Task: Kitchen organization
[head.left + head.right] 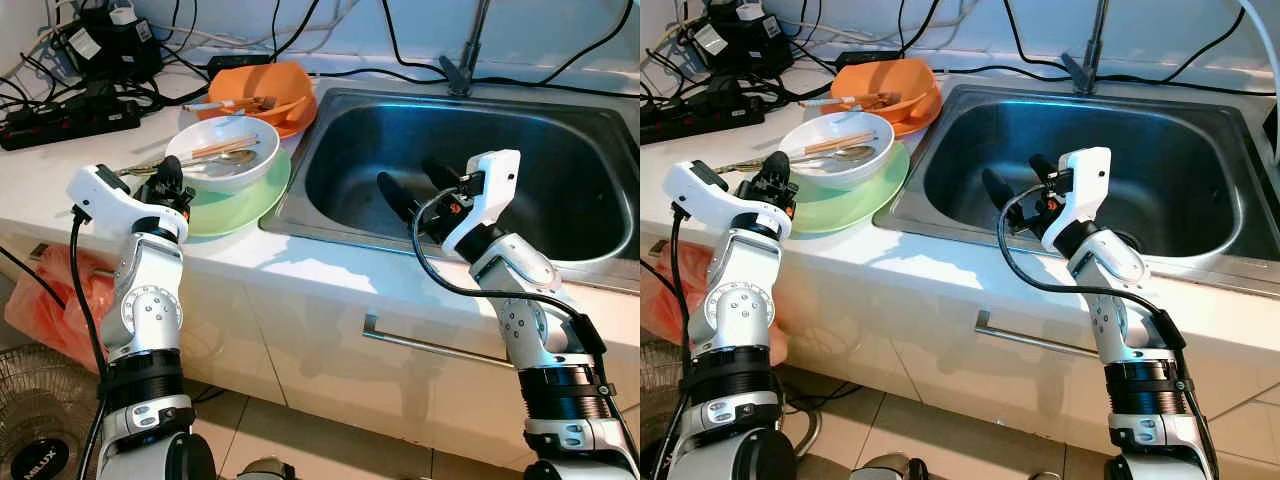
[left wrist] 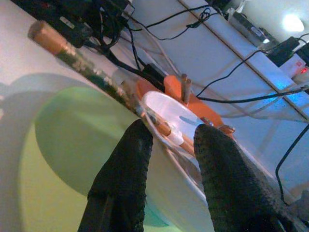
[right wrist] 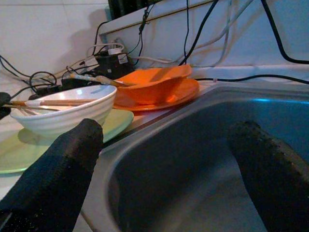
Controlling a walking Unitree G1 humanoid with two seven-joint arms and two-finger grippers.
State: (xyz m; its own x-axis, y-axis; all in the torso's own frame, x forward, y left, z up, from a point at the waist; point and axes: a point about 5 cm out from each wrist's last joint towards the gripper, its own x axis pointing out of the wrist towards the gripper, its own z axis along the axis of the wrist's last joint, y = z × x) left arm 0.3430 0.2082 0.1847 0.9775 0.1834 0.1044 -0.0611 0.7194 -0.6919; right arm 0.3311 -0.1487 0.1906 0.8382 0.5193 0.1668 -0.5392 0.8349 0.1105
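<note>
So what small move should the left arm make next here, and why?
Probably ease the left gripper forward so its open jaws straddle the white bowl rim. It sits right at the bowl, which rests on the green plate with chopsticks and a spoon inside. The right gripper hangs open over the sink.

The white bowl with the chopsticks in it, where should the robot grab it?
Probably by the near rim of the white bowl, one finger inside and one outside, coming from the robot's own side where the left hand already is. The chopsticks and spoon lie across the middle, so avoid that.
</note>
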